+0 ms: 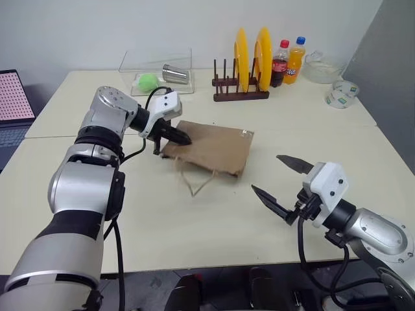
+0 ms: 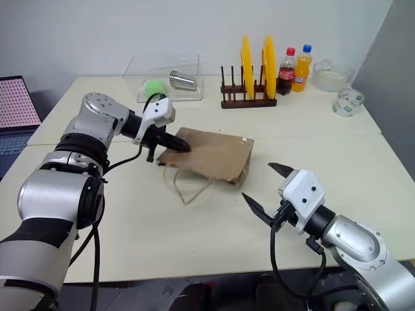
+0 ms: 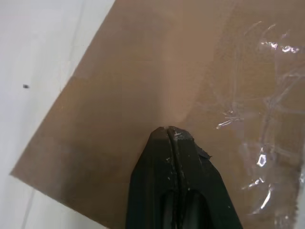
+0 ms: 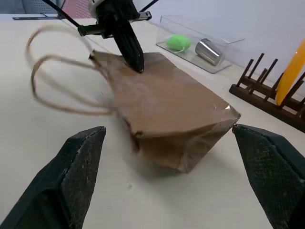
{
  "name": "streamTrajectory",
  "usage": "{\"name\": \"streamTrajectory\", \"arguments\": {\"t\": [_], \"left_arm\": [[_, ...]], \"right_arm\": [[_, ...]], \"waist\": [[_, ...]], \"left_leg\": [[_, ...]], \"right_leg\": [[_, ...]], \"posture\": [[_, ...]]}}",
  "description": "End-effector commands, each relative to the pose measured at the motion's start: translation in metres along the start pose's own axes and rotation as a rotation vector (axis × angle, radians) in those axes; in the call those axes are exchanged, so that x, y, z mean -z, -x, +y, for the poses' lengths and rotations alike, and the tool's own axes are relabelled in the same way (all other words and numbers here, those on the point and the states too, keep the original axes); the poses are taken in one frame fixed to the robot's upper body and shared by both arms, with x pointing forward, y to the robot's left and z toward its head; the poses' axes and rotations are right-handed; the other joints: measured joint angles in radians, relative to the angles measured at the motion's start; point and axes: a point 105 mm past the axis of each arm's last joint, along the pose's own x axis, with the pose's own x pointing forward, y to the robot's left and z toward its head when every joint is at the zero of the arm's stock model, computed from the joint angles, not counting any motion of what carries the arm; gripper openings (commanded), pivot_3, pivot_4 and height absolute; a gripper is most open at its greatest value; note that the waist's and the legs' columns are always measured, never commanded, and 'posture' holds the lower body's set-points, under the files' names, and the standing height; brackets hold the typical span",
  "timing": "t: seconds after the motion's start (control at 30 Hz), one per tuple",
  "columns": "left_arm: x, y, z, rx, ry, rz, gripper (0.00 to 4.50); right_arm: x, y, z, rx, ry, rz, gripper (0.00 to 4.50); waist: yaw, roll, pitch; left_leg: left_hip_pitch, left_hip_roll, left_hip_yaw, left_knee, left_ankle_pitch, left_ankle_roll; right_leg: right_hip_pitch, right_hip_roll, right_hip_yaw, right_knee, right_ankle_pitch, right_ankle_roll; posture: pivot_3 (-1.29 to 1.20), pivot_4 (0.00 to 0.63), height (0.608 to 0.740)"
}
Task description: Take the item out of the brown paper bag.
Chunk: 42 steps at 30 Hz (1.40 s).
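The brown paper bag [image 1: 214, 150] is held up, tilted, over the table's middle, with its pale loop handles [image 1: 194, 184] trailing toward me. My left gripper [image 1: 187, 138] is shut, and its tip pinches the bag's top face near the left corner by the handles. The left wrist view shows the closed fingers [image 3: 170, 143] pinching the bag's paper. My right gripper [image 1: 266, 173] hovers open at the front right, a short way from the bag, aimed at its right side [image 4: 190, 143]. The item is hidden.
At the back stand a wooden rack with two yellow plates [image 1: 249, 58], two soda bottles [image 1: 288, 61], a glass bowl [image 1: 321, 68] and a clear box [image 1: 155, 71] holding a green ball and a metal cup. Tape rolls [image 1: 342, 94] lie far right. A laptop [image 1: 13, 97] sits left.
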Motion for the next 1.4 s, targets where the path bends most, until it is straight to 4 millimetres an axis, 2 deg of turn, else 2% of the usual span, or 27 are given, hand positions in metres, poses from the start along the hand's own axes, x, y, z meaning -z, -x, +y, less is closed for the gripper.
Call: {"name": "streamTrajectory", "arguments": {"t": [0.03, 0.17, 0.27, 0.33, 0.43, 0.57, 0.67, 0.8, 0.9, 1.03, 1.2, 1.4], "left_arm": [[-0.005, 0.009, -0.001, -0.009, -0.045, -0.023, 0.01], [-0.014, 0.013, 0.002, -0.045, -0.082, -0.087, 0.01], [-0.037, 0.025, 0.010, -0.161, -0.191, -0.198, 0.01], [-0.045, 0.033, 0.013, -0.227, -0.257, -0.231, 0.01], [-0.048, 0.040, 0.010, -0.251, -0.263, -0.268, 0.58], [-0.040, 0.038, -0.012, -0.195, -0.325, -0.282, 1.73], [-0.028, 0.032, -0.044, -0.099, -0.407, -0.271, 2.66], [-0.004, 0.027, -0.080, 0.007, -0.415, -0.224, 3.85], [0.011, 0.029, -0.093, 0.040, -0.454, -0.176, 3.85], [0.034, 0.037, -0.080, -0.037, -0.498, -0.125, 3.85], [0.045, 0.034, -0.081, -0.025, -0.568, -0.108, 3.85], [0.056, 0.024, -0.095, 0.028, -0.623, -0.119, 3.85]], "right_arm": [[-0.020, 0.001, 0.009, -0.037, 0.058, -0.077, 4.50], [-0.019, -0.001, 0.009, -0.044, 0.059, -0.076, 4.50], [-0.018, -0.001, 0.009, -0.051, 0.057, -0.073, 4.50], [-0.018, 0.000, 0.009, -0.052, 0.054, -0.073, 4.50], [-0.017, 0.000, 0.010, -0.057, 0.051, -0.073, 4.50], [-0.017, -0.001, 0.011, -0.070, 0.041, -0.074, 4.50], [-0.015, -0.001, 0.015, -0.104, 0.022, -0.066, 4.50], [-0.009, 0.001, 0.027, -0.192, -0.012, -0.034, 4.50], [-0.006, 0.002, 0.033, -0.232, -0.022, -0.014, 4.50], [-0.001, 0.003, 0.040, -0.265, -0.032, 0.008, 4.50], [0.000, 0.003, 0.044, -0.278, -0.039, 0.014, 4.50], [0.003, 0.006, 0.049, -0.302, -0.052, 0.042, 4.50]], "waist": [[-0.001, 0.000, 0.000], [-0.003, 0.000, 0.000], [-0.003, -0.001, 0.001], [-0.002, -0.001, 0.001], [-0.003, -0.001, 0.000], [-0.015, -0.001, 0.000], [-0.017, -0.001, 0.000], [-0.017, -0.001, 0.000], [-0.013, -0.001, 0.000], [-0.001, -0.001, 0.000], [0.008, -0.003, -0.001], [0.007, -0.003, -0.001]], "left_leg": [[0.000, 0.000, 0.000, 0.000, 0.000, 0.000], [0.000, 0.000, -0.001, 0.001, 0.000, 0.000], [0.000, 0.000, -0.001, 0.002, 0.000, 0.000], [0.000, 0.000, -0.001, 0.002, 0.000, 0.000], [0.000, 0.000, -0.001, 0.002, 0.000, 0.000], [0.002, 0.001, -0.001, 0.001, 0.000, 0.000], [0.001, 0.001, -0.001, 0.001, 0.000, 0.000], [0.001, 0.002, -0.001, 0.001, 0.000, 0.000], [0.002, 0.002, -0.001, 0.001, 0.000, 0.000], [0.002, 0.002, 0.000, 0.002, 0.000, 0.000], [0.002, 0.002, 0.000, 0.002, 0.000, 0.000], [0.002, 0.002, 0.000, 0.001, 0.000, 0.000]], "right_leg": [[0.000, 0.000, 0.000, 0.000, 0.000, 0.000], [0.000, 0.000, 0.000, 0.002, 0.000, 0.000], [0.000, 0.000, 0.000, 0.002, 0.000, 0.000], [0.000, 0.000, -0.001, 0.002, 0.000, 0.000], [0.000, 0.000, 0.000, 0.003, 0.000, 0.000], [0.000, 0.000, 0.000, 0.004, 0.000, 0.000], [0.000, 0.000, 0.000, 0.004, 0.000, 0.000], [-0.001, 0.001, 0.001, 0.004, 0.000, 0.000], [0.000, 0.001, 0.001, 0.004, 0.000, 0.000], [0.001, 0.001, 0.001, 0.004, 0.000, 0.000], [0.001, 0.001, 0.000, 0.003, 0.000, 0.000], [0.001, 0.001, 0.001, 0.003, 0.000, 0.000]], "posture": [[0.00, 0.150, 0.740], [0.00, 0.150, 0.740], [0.00, 0.150, 0.740], [0.00, 0.150, 0.740], [0.00, 0.150, 0.740], [0.00, 0.150, 0.740], [0.00, 0.150, 0.740], [0.00, 0.150, 0.740], [0.00, 0.150, 0.740], [0.00, 0.150, 0.740], [0.00, 0.150, 0.740], [0.00, 0.150, 0.740]]}}
